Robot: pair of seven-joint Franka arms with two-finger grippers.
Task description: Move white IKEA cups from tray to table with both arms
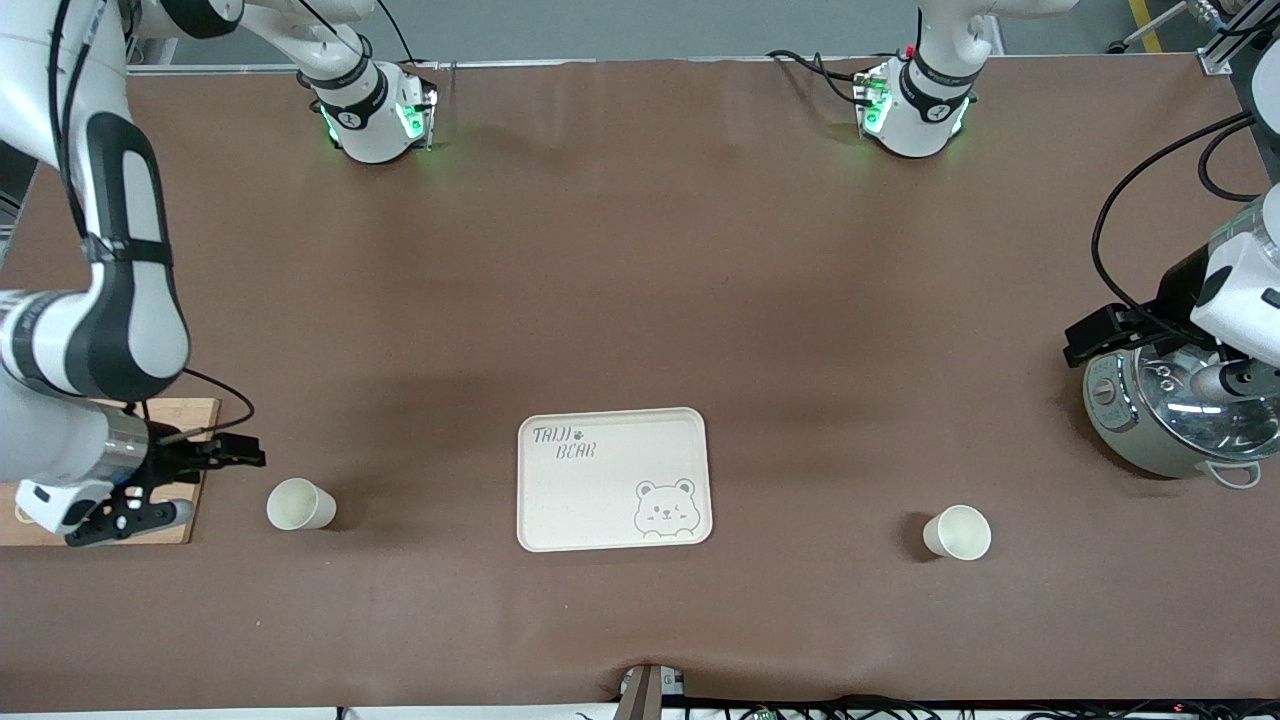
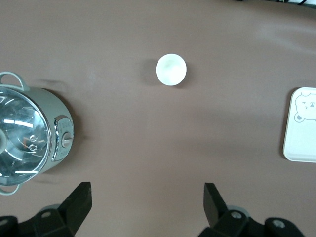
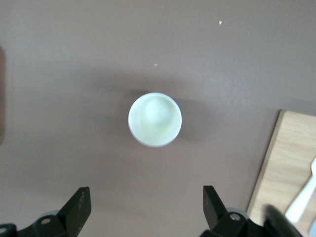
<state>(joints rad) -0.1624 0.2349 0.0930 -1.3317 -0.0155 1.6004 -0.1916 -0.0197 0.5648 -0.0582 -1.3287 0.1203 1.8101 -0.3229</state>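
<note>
Two white IKEA cups stand upright on the brown table, one on each side of the bear tray (image 1: pixel 612 478). One cup (image 1: pixel 300 503) is toward the right arm's end, and it also shows in the right wrist view (image 3: pixel 154 120). The other cup (image 1: pixel 957 532) is toward the left arm's end, and it also shows in the left wrist view (image 2: pixel 171 69). My right gripper (image 1: pixel 180 485) (image 3: pixel 147 200) is open and empty, high above the table near the wooden board's edge. My left gripper (image 1: pixel 1120 335) (image 2: pixel 147 197) is open and empty, up by the pot, well apart from its cup.
A pale grey-green pot with a glass lid (image 1: pixel 1170 410) (image 2: pixel 29 136) stands at the left arm's end. A wooden board (image 1: pixel 100 470) (image 3: pixel 286 173) lies at the right arm's end with a white utensil (image 3: pixel 301 197) on it. The tray's edge shows in the left wrist view (image 2: pixel 301 126).
</note>
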